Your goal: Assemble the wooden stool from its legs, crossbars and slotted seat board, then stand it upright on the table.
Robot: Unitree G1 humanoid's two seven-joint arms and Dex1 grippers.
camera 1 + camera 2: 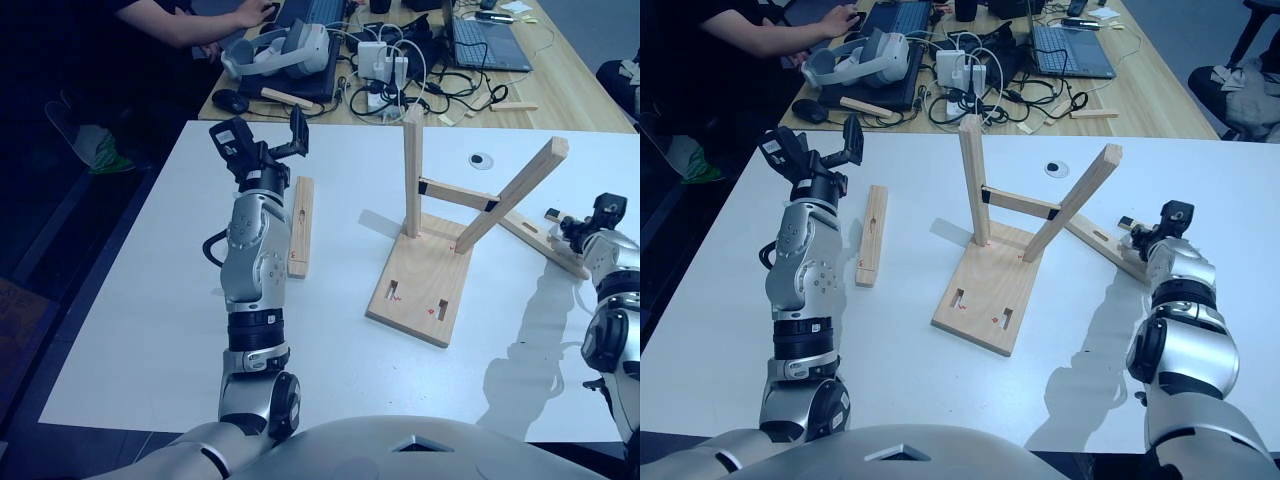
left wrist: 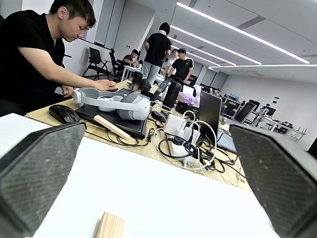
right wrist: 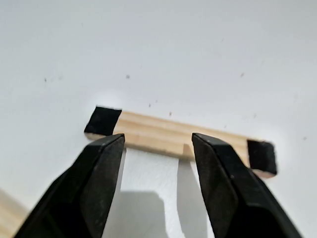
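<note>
Black padded fingers of the right tool [image 3: 157, 141] hang spread apart over a short crossbar [image 3: 168, 131] with black-taped ends. They point at it without touching and grip nothing, spread along its length, not lined up for a pinch across its narrow width. That crossbar lies flat on the white table [image 1: 150, 300], right of the slotted seat board [image 1: 425, 290], beside a loose leg [image 1: 535, 240]. On the seat board one leg [image 1: 411, 170] stands upright while a second leg [image 1: 510, 195] leans outward, with a joining crossbar [image 1: 458, 193] between them; the lean suggests it is not fully seated. Left of the seat board, the left tool [image 1: 262, 135] is raised, wide open and empty, near another loose leg [image 1: 300, 225].
</note>
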